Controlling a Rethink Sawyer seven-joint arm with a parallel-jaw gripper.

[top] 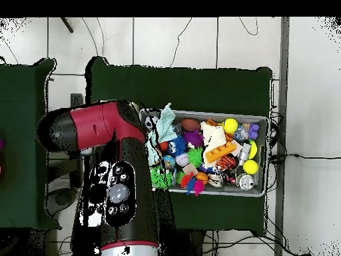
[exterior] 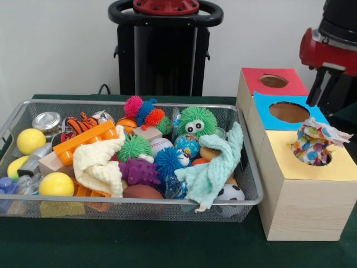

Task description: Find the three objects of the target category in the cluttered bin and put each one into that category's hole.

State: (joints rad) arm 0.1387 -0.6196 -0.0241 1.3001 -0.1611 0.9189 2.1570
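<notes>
Sorting cloths: 1 patterned cloth [exterior: 317, 142] sits bunched in the yellow box's hole [exterior: 329, 158], only partly through.

We judge the main risk is that this cloth stays snagged on the rim and blocks the next drop, or gets dragged back out if we brush it. 2 more cloths wait in the wire bin [exterior: 251, 167]: a mint cloth [exterior: 209, 173] draped over the right-hand toys near the bin wall, and a cream cloth [exterior: 100, 164] left of centre; either could hook a spiky ball and carry it along. Our arm [top: 110, 127] hangs over the boxes, beside the bin, not over it. Our gripper [exterior: 319, 86] shows at the front view's upper right above the blue box [exterior: 262, 109]; we cannot tell how wide the claw stands, but it carries nothing.
</notes>
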